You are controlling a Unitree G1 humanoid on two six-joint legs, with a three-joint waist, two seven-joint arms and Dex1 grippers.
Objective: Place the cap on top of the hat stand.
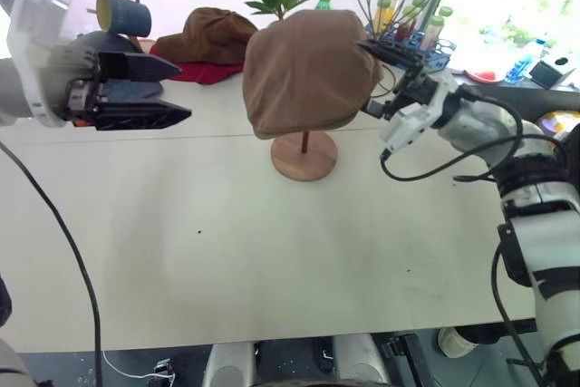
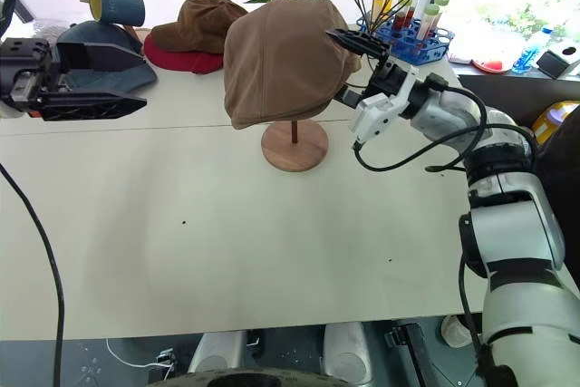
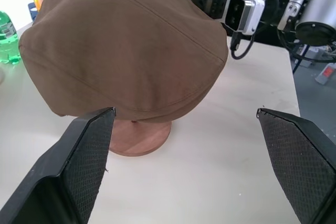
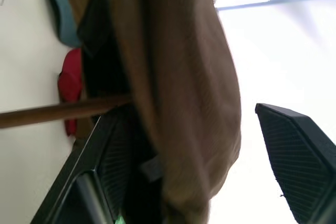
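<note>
Cap sits on the hat stand, both pincers open

The plain reddish-brown cap [image 1: 304, 70], smooth and rounded, drapes over the top of the hat stand [image 1: 304, 155], hiding its upper disc; only the thin pole and round wooden base show. The right pincer [image 2: 349, 65] has its fingers spread at the cap's right edge, one under the rim. The left pincer [image 1: 172, 90] hangs wide apart, well off to the left. Bare table [image 1: 227, 242] lies in front.
</note>
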